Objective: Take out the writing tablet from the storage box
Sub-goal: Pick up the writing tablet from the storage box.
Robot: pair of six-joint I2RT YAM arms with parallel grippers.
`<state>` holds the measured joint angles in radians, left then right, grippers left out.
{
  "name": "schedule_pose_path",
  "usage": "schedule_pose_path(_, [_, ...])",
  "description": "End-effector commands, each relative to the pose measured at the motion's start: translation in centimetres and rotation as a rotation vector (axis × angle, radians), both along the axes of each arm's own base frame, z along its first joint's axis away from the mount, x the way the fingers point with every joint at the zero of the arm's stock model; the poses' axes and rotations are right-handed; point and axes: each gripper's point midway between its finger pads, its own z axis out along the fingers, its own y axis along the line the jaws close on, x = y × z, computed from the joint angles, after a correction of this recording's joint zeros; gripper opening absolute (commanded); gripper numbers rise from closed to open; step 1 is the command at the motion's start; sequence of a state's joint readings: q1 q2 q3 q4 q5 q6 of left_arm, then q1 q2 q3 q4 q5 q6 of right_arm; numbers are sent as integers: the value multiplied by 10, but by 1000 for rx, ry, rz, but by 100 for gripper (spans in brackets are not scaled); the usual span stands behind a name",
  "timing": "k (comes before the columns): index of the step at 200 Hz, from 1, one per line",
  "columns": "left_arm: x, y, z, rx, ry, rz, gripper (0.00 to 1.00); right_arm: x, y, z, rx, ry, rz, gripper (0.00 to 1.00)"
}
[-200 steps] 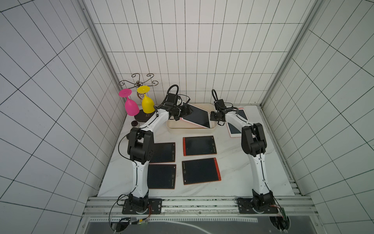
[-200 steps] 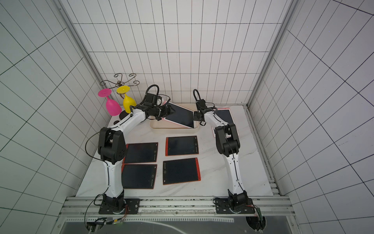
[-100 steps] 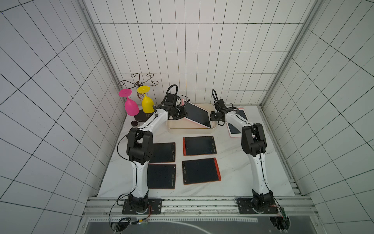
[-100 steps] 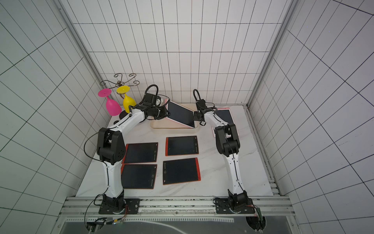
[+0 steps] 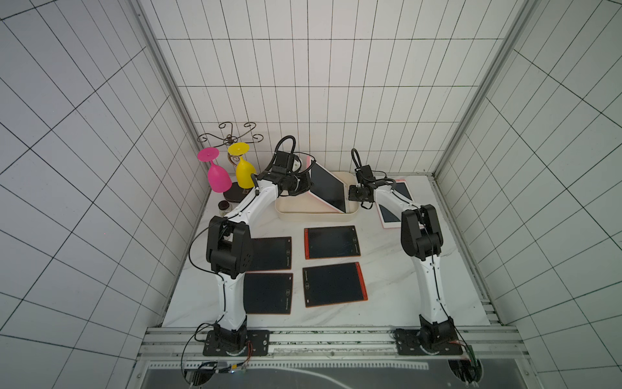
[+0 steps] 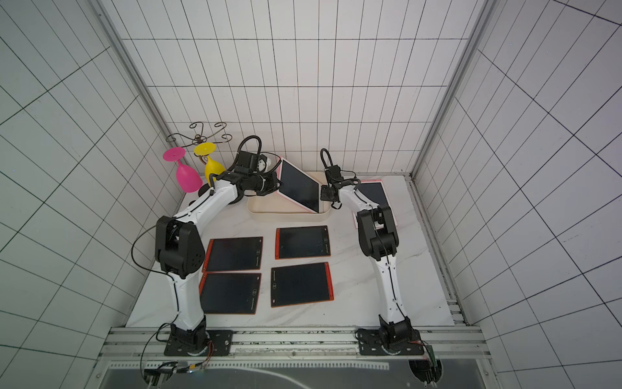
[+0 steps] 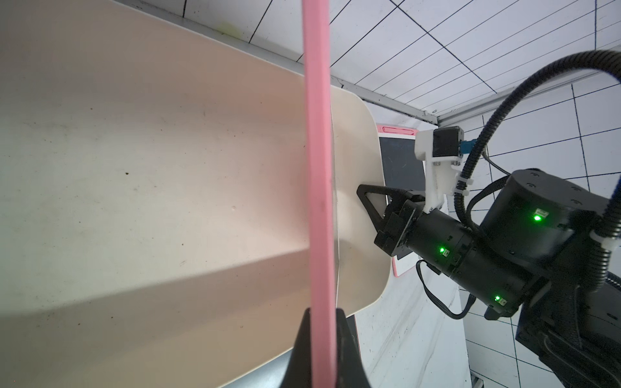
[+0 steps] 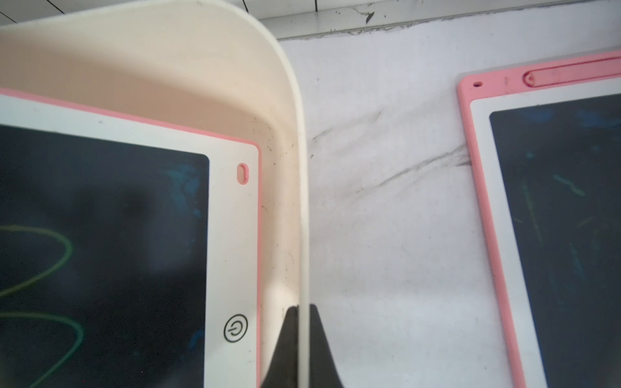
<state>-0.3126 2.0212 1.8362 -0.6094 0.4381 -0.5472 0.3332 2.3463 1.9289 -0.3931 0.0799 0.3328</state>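
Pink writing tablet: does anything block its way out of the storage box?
Only the storage box's low wall: the left gripper is shut on the tablet's raised edge, while its lower edge sits inside, beside the wall that the right gripper clamps. Nothing visible above it.

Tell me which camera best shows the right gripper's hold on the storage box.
Right wrist: the right gripper pinches the storage box wall close up. Left wrist shows it from across the box; both top views, tiny.

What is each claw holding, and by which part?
Left claw grips the pink tablet by its raised edge; right claw pinches the storage box by its wall.
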Motion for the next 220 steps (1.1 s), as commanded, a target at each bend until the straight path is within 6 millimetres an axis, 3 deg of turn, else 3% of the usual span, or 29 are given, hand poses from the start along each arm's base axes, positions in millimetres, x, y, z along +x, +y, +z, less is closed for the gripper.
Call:
schedule_pose_path(1, [-2, 10, 40, -4, -78, 30, 0, -1, 9, -14, 16, 39, 17, 0])
schedule_pose_path(62, [-7, 23, 73, -42, -118, 72, 0, -2, 0, -12, -4, 38, 32, 0])
schedule_pose_path(122, [-9, 31, 91, -110, -121, 84, 0, -2, -5, -5, -10, 24, 55, 0])
schedule_pose_path(153, [-14, 33, 104, -124, -139, 85, 0, 2, -3, 17, 17, -14, 40, 38])
schedule_pose_path(176, [-19, 38, 118, -145, -156, 94, 0, 4, -5, 42, 22, -58, 30, 49])
schedule_pose_path(183, [-21, 39, 122, -151, -165, 96, 0, 4, -8, 52, 21, -72, 21, 58])
schedule_pose_path(191, [-23, 41, 127, -160, -172, 100, 0, 5, -14, 65, 12, -90, -3, 76])
schedule_pose_path(220, [-35, 41, 140, -225, -178, 93, 0, 2, -33, 111, 17, -151, -74, 89])
